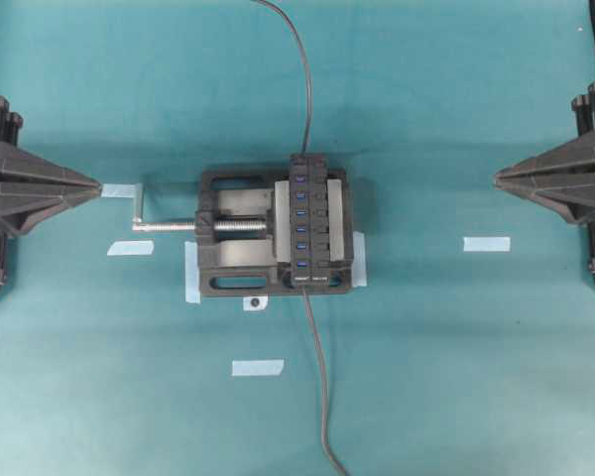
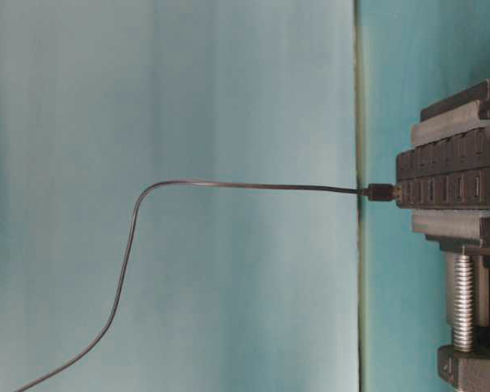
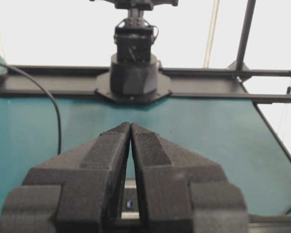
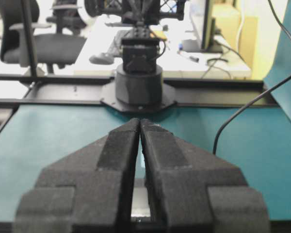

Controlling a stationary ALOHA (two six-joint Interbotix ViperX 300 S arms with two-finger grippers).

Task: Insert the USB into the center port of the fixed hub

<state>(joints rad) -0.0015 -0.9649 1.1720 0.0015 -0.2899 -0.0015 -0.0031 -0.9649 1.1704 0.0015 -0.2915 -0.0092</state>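
My left gripper (image 1: 99, 186) waits well to the left of the vise (image 1: 240, 235), its fingertips pressed together and gripping nothing. My right gripper (image 1: 496, 178) waits well to the right of the vise, its tips likewise drawn together with only a sliver of a gap behind them, and nothing between them. Both point inward toward the vise from opposite sides, and neither touches anything.

The fixed hub (image 1: 312, 220) is clamped upright along the right side of the vise, its row of blue slots running away from the camera. The center port (image 1: 301, 219), fourth in that row, sits uncovered, facing up. A dark cable (image 1: 305, 89) leaves the far end of the hub and runs off past the far edge of the table (image 1: 456, 377); another cable (image 1: 322, 397) leaves the near end, by the white lettering, and trails toward the near edge. In the table-level view a small black plug (image 2: 380, 193) sits at the hub's end; I cannot tell whether it is the USB.

The silver screw crank (image 1: 164, 224) sticks out of the vise toward my left gripper, well short of it.
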